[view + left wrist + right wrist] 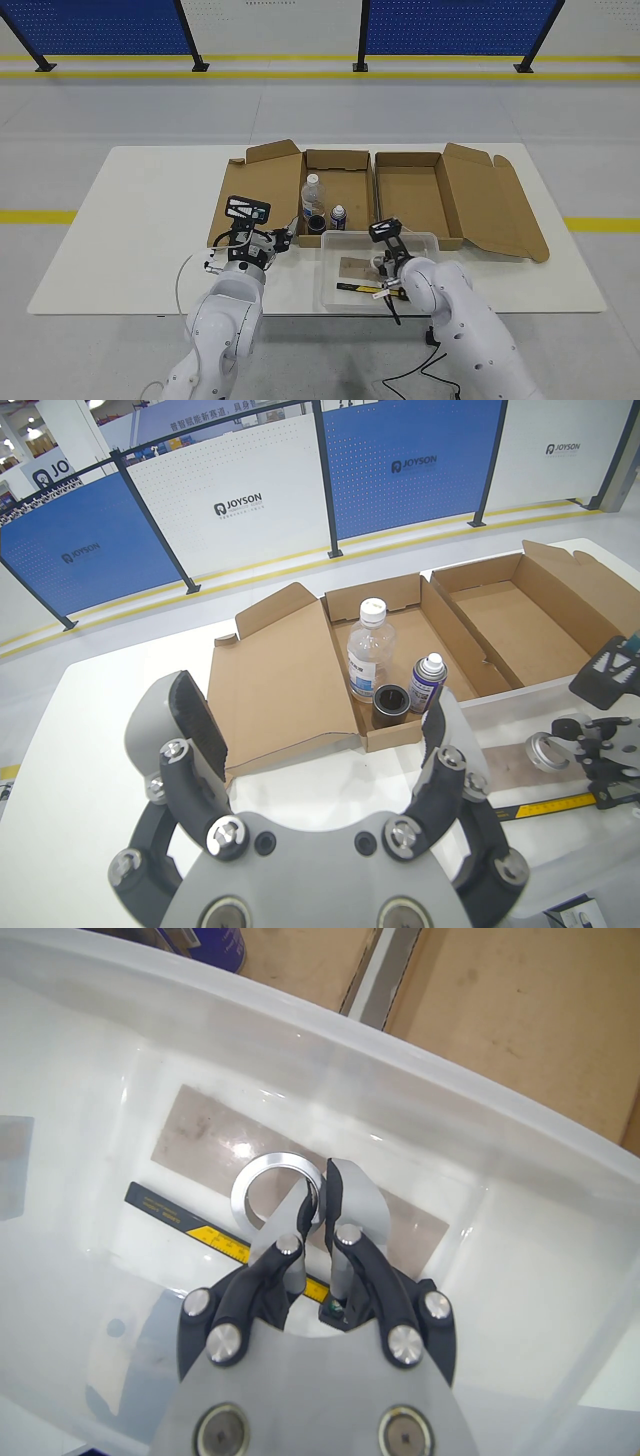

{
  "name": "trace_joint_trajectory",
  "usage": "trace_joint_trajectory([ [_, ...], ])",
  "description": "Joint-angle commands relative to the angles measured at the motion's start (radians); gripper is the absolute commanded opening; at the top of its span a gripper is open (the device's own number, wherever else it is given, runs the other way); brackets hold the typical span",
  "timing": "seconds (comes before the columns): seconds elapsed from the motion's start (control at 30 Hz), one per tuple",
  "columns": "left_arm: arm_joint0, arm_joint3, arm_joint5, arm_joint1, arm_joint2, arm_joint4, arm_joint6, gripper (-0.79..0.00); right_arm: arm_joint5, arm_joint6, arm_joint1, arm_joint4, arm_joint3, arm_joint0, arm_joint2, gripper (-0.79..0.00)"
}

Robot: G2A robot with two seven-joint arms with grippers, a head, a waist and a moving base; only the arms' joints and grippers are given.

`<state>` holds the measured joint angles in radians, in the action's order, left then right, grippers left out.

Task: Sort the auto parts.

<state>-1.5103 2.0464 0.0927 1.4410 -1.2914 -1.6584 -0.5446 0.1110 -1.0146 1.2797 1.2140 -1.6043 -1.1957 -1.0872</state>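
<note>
Gripped the metal ring (239, 1200) by its wall with the right hand (320, 1195), closed, down in the clear bin (450, 1073). Faced the empty box (410, 200) just beyond the bin's far wall. Held the left hand (312, 695) open, off to the left.

right cardboard box (410, 200): bare floor is lying open from above | left cardboard box (345, 180): plastic bottle (312, 195), spray can (338, 216) and black cylinder (317, 223) are crowding its near end | clear bin (450, 1093): walls are hemming in the right gripper (320, 1193) and its metal ring (275, 1161), caliper (170, 1214) lying beneath
</note>
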Motion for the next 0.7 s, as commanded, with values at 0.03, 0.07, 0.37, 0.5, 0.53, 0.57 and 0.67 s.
trace_joint_trajectory([
  [0.03,0.0,0.0,0.0,0.0,0.0,0.0,0.0,0.0,-0.016,0.007,-0.005,-0.015,-0.049,-0.027,-0.028,-0.785],
  [0.07,0.0,0.0,0.0,0.0,0.0,0.0,0.0,0.0,-0.025,0.01,-0.007,-0.02,-0.068,-0.036,-0.038,-0.785],
  [0.37,0.0,0.0,0.0,0.0,0.0,0.0,0.0,0.0,-0.085,0.06,-0.023,-0.184,-0.242,-0.151,-0.157,-0.785],
  [0.5,0.0,0.0,0.0,0.0,0.0,0.0,0.0,0.0,-0.087,0.104,-0.029,-0.298,-0.291,-0.21,-0.232,-0.785],
  [0.53,0.0,0.0,0.0,0.0,0.0,0.0,0.0,0.0,-0.094,0.11,-0.03,-0.32,-0.302,-0.224,-0.248,-0.785],
  [0.57,0.0,0.0,0.0,0.0,0.0,0.0,0.0,0.0,-0.102,0.114,-0.032,-0.347,-0.312,-0.238,-0.263,-0.785],
  [0.67,0.0,0.0,0.0,0.0,0.0,0.0,0.0,0.0,-0.122,0.144,-0.036,-0.434,-0.335,-0.278,-0.315,-0.785],
])
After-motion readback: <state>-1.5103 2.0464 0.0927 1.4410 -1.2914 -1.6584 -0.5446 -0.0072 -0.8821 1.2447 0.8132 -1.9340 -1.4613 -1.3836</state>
